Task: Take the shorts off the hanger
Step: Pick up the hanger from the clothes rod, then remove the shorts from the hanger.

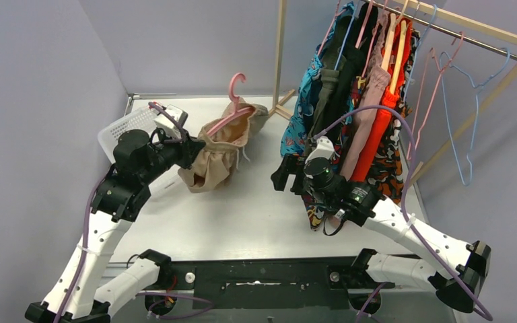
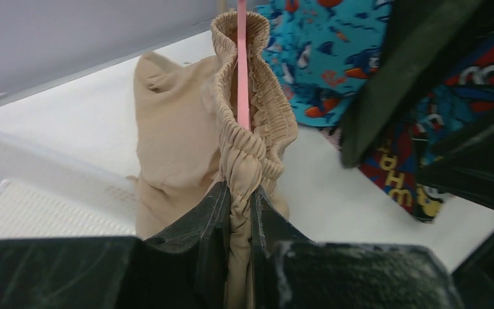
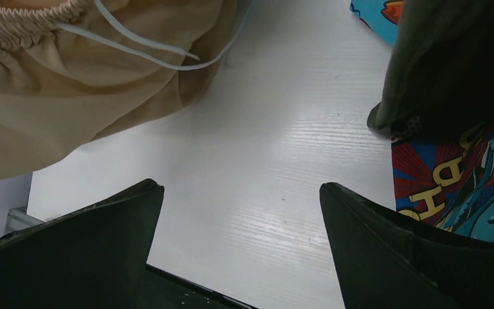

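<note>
Jaws of left gripper (image 2: 239,196) clamp waistband of tan shorts (image 2: 167,129), likely to drag them off pink hanger (image 2: 242,77); right gripper (image 3: 239,187) gapes, unused.

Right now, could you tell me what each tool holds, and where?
Left tool pinches the tan shorts at the elastic waistband; right tool is open, empty.

Lilac walls (image 1: 33,81) — white table (image 1: 242,208) w/ rack (image 1: 280,54).

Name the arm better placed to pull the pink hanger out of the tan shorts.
Right. The right jaws stand open and empty near the tan shorts, while the left jaws are shut on their waistband, holding them.
</note>
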Robot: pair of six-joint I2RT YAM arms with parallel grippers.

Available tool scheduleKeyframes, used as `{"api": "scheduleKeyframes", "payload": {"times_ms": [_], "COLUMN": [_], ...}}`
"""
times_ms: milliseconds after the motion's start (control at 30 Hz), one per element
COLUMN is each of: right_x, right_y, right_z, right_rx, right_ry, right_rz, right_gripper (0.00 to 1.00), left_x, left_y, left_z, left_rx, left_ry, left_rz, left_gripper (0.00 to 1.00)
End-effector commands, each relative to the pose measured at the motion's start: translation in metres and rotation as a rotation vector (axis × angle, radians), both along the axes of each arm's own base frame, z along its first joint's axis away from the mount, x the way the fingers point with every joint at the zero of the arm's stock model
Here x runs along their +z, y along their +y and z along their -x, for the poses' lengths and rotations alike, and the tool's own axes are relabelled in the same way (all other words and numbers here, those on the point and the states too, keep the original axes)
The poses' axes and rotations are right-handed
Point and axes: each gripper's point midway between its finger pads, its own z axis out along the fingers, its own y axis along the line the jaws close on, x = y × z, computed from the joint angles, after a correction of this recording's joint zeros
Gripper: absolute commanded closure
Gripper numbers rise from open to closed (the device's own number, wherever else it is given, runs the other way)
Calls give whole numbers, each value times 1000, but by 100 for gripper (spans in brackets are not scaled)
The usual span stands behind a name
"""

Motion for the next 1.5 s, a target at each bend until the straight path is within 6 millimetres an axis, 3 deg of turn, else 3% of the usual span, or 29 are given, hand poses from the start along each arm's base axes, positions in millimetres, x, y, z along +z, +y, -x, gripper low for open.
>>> {"api": "scheduleKeyframes", "payload": {"times_ms": [0,167,267,400,467,600,700,967,1133,1267,1367,1467], "right_x": [66,123,136,121,120,109,99,76,78,72,61,62], "right_y": [13,26,39,69,67,67,79,110,132,131,120,117], "right_z": [-9,-8,-11,-14,-23,-45,-47,-41,-31,-31,-43,-48], "right_rx": [23,100,150,246,155,82,92,185,285,287,251,266], "right_ry": [-144,-240,-267,-285,-366,-368,-391,-383,-379,-363,-350,-350], "right_rz": [-133,-203,-187,33,214,251,199,150,82,104,131,97], "right_gripper": [2,2,2,1,2,2,2,2,2,2,2,2], "left_x": [73,40,19,11,7,-5,-10,-18,-22,-20,-20,-20], "left_y": [-36,-39,-40,-44,-43,-33,-29,-11,-9,-11,-13,-12], "left_z": [40,71,95,125,137,148,155,138,132,133,135,135], "left_rx": [-250,-310,-351,-429,-448,-409,-392,-232,-194,-212,-230,-218], "left_ry": [-133,17,75,107,130,145,142,80,86,73,73,71], "left_rz": [186,199,237,300,314,318,346,379,393,410,415,421], "left_gripper": [100,100,100,100,100,100,100,100,100,100,100,100]}}
